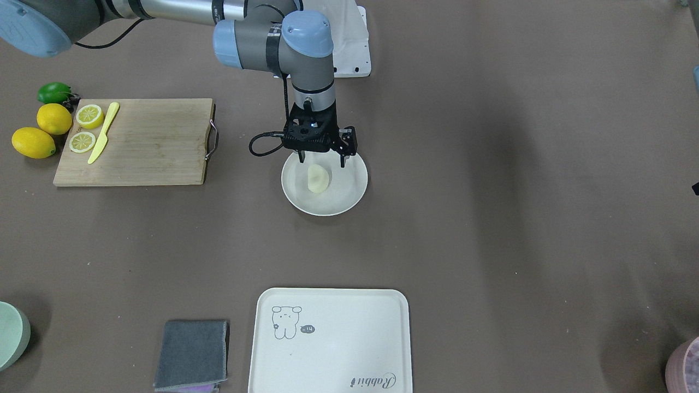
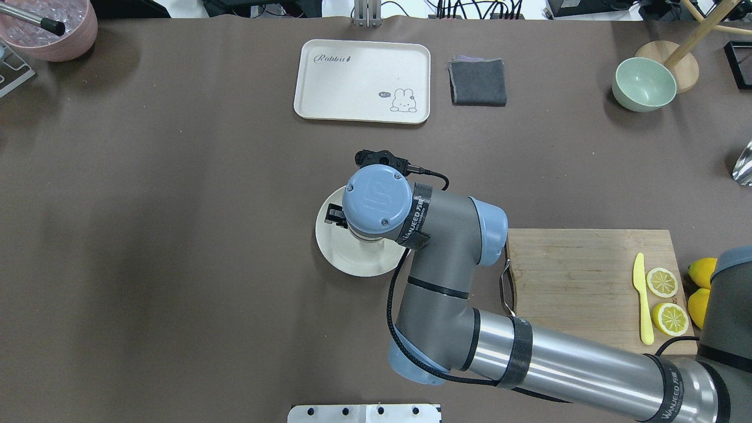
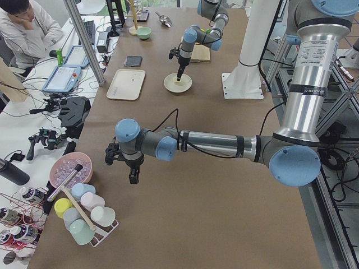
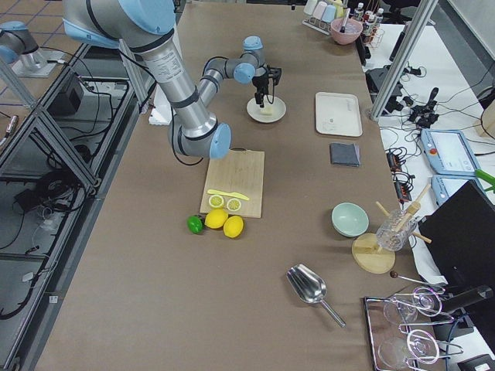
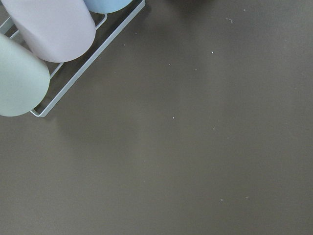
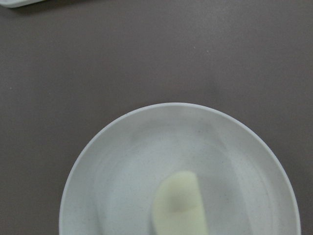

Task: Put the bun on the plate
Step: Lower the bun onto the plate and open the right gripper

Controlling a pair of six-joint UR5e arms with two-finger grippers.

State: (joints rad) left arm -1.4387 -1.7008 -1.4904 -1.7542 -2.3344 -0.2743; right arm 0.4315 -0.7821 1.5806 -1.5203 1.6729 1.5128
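The bun (image 1: 318,179) is seen lying on the round off-white plate (image 1: 349,195), free of any grip. The right gripper (image 1: 321,160) is held just above it, fingers spread apart. The left gripper (image 3: 132,171) is held near pastel cups (image 3: 82,231); whether it is spread cannot be told.

Pale cream bun (image 1: 319,179), plain off-white plate (image 1: 349,192), dark brown surface (image 1: 491,218), cream tray (image 1: 349,338) with a line-drawn rabbit, grey cloth (image 1: 192,353).
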